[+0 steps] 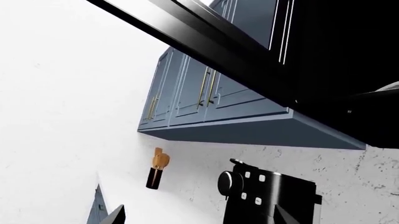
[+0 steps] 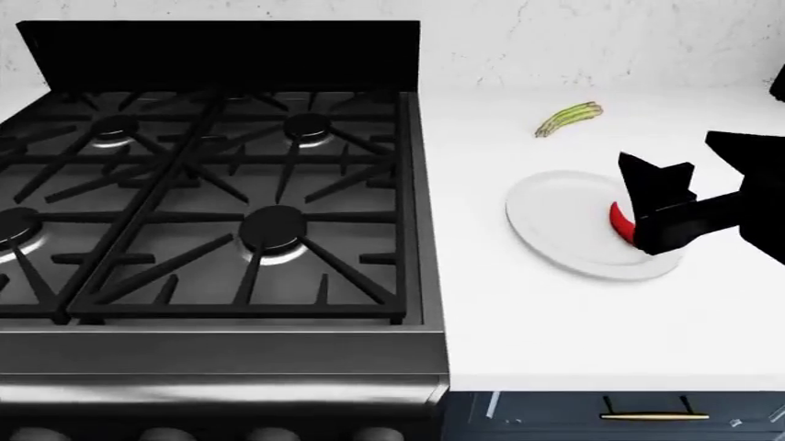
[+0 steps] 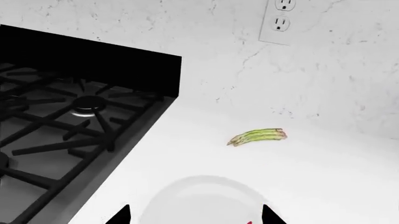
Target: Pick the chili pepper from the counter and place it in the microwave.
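The chili pepper (image 2: 619, 219) is small and red and lies on the right side of a white plate (image 2: 558, 216) on the counter (image 2: 589, 312). My right gripper (image 2: 672, 154) hovers over that side of the plate and hides most of the pepper. In the right wrist view the gripper (image 3: 195, 217) is open, the plate (image 3: 199, 198) lies between its black fingertips (image 3: 118, 215), and a sliver of red pepper (image 3: 249, 222) shows by one tip. My left gripper (image 1: 199, 219) is open and empty, pointing up at a black box (image 1: 324, 51) beside the wall cabinets; I cannot tell whether that is the microwave.
A black gas stove (image 2: 209, 184) fills the left of the head view. A green asparagus bundle (image 2: 568, 118) lies behind the plate near the wall. A wall outlet (image 3: 283, 16) sits above it. In the left wrist view, blue wall cabinets (image 1: 187, 93), a black holder with wooden utensils and a black appliance (image 1: 268, 196) show.
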{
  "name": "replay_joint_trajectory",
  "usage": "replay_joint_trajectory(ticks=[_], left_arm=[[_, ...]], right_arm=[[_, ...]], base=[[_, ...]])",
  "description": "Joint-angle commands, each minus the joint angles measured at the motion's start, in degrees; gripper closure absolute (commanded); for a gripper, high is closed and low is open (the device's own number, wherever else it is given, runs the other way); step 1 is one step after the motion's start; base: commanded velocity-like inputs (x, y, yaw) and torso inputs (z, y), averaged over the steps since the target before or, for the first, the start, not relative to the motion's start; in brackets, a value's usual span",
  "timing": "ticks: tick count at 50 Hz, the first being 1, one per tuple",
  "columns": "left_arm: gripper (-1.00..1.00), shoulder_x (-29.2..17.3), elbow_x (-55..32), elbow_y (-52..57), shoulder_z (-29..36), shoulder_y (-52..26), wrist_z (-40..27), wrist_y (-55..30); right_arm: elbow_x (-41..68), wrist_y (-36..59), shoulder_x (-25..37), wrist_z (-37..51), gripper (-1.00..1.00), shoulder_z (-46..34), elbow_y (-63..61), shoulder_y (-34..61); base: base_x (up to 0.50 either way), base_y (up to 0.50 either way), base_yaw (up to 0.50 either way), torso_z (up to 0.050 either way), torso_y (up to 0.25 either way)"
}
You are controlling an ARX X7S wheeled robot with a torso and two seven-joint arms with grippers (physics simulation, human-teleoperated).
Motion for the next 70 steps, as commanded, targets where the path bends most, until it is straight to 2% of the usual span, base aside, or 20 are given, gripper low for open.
replay_joint_trajectory(ticks=[1,17,29,39,45,70], left_arm=[[-1.0,-4.4,-4.9,0.8,-6.9,8.2,-4.9,3.1],[-1.0,-5.9,-9.7,0.9,-15.0,13.4,-5.2,3.4],[-1.0,-5.9,-10.5,0.9,-17.2,15.6,-5.2,4.0],[-1.0,-6.3,-11.8,0.9,-17.0,13.1,-5.2,2.2],[-1.0,-6.1,-11.2,0.9,-13.3,8.7,-5.2,0.4],[-1.0,-6.3,-12.0,0.9,-11.2,4.7,-5.2,-1.4]], right_arm=[[3.7,2.7,1.8,4.3,-1.0,-9.1,10.1,9.3],[-1.9,1.0,3.7,1.4,-1.0,-20.2,21.3,18.7],[-0.7,1.7,4.5,5.2,-1.0,-23.2,23.5,19.0],[1.8,1.9,5.6,6.2,-1.0,-27.0,23.8,20.4],[-0.4,0.4,5.8,3.2,-1.0,-30.8,22.5,19.5],[-3.4,-9.4,6.0,-0.8,-1.0,-31.6,25.2,11.0]], base=[[0.0,0.0,0.0,0.0,0.0],[0.0,0.0,0.0,0.0,0.0],[0.0,0.0,0.0,0.0,0.0],[0.0,0.0,0.0,0.0,0.0],[0.0,0.0,0.0,0.0,0.0],[0.0,0.0,0.0,0.0,0.0]])
